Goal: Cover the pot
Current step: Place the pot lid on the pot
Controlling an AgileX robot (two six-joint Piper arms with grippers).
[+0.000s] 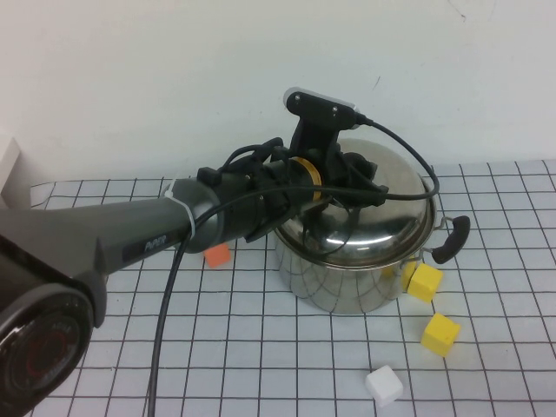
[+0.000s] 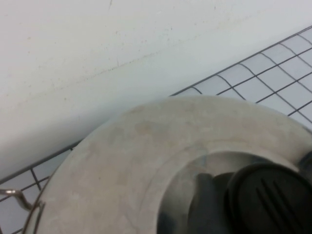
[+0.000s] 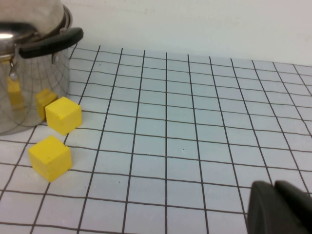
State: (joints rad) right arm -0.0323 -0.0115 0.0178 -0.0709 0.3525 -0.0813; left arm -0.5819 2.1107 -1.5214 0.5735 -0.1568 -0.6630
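Pot: the pot [image 1: 360, 265] is standing toward the far right of the table, near its back edge, deep and round, mirror-bright steel, one black side handle [image 1: 452, 239] sticking out toward the right edge.
Lid: the domed steel lid [image 1: 369, 217] is lying on the rim, appearing level; its black knob [image 2: 265, 195] is showing in the left wrist view.
Left gripper: the left gripper [image 1: 352, 187] is hanging directly over the lid's centre, at the knob; whether it is clenched or released I cannot tell.
Right gripper: the right gripper [image 3: 280, 209] is sitting low toward the right side, well apart from the pot; its grip cannot be told.
Nearer arm: the left.
Blocks: two yellow cubes [image 1: 424, 282] [image 1: 440, 334], a white cube [image 1: 384, 385] and an orange block [image 1: 216, 254] are lying around the pot, matte and square-edged.
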